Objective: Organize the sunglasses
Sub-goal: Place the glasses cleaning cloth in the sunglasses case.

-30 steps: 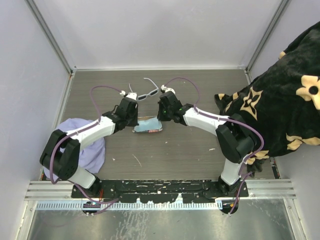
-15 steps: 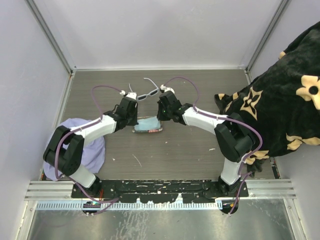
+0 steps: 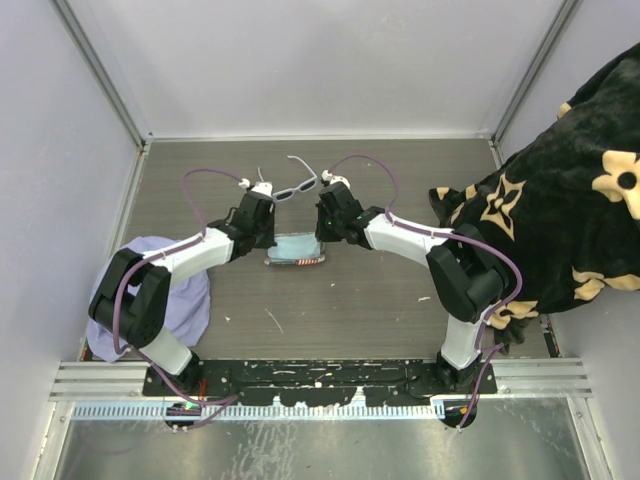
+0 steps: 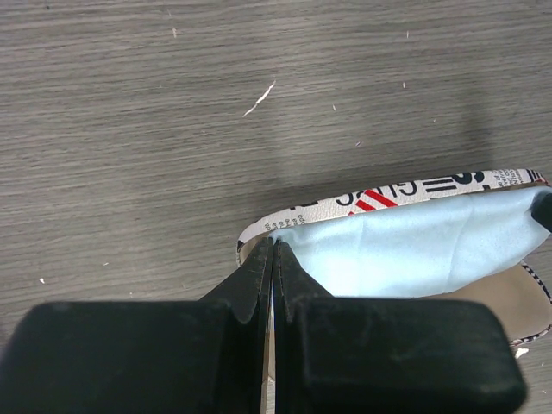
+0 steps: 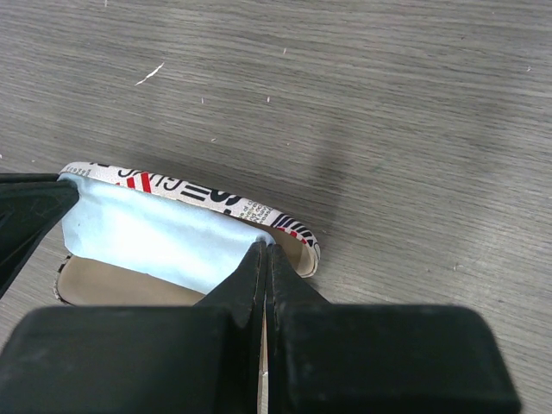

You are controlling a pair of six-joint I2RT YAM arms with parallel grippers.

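Squared up since a second ago, the open case (image 3: 297,263) lies between my left gripper (image 4: 272,246) and right gripper (image 5: 265,246), each pinched shut on a corner of the blue cloth (image 4: 414,250) stretched over it. I judge the cloth-stowing step underway; next, release and fetch the sunglasses (image 3: 297,187), lying just beyond the case. Rim lettering, black and red, reads only in fragments.

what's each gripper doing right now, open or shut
Left gripper: shut, pinching one corner of the light blue cloth.
Right gripper: shut, pinching the opposite corner of that cloth.
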